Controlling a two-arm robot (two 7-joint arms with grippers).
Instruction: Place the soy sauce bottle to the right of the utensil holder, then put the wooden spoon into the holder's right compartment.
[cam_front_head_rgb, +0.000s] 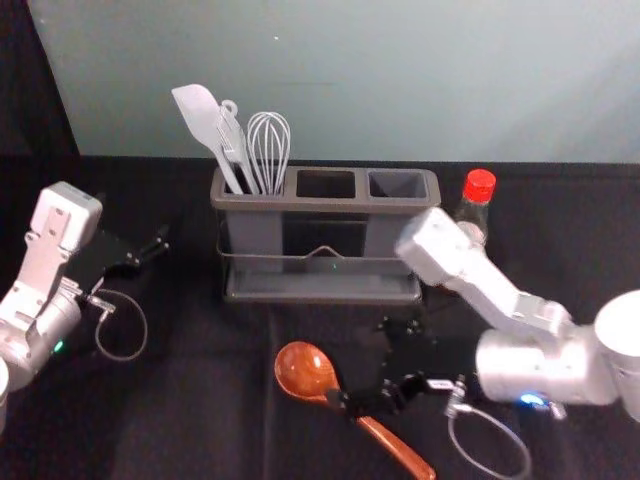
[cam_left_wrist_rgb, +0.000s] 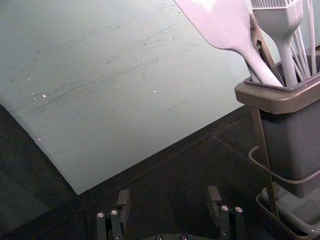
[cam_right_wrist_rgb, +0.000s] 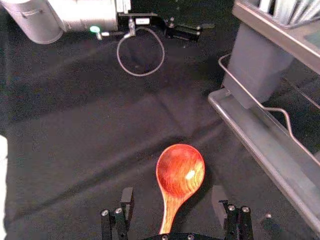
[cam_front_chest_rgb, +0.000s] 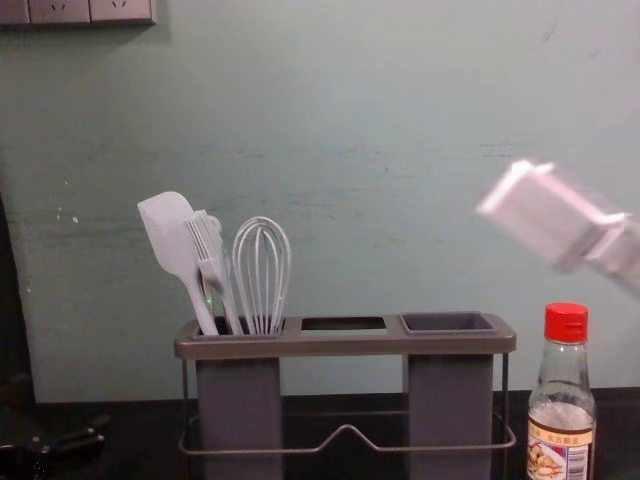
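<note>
We see a pale grey-green wall (cam_front_head_rgb: 400, 80), scuffed in places, behind the black-draped desk (cam_front_head_rgb: 200, 420), and power sockets (cam_front_chest_rgb: 118, 12) high at the chest view's left.

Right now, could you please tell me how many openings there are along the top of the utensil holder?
3, side by side: the left opening, with the whisk standing in it; the middle opening; and the right opening, nearest the soy sauce bottle.

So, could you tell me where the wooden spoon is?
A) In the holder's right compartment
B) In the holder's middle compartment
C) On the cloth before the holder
C: the wooden spoon lies on the dark cloth in front of the utensil holder, under the open right gripper.
</note>
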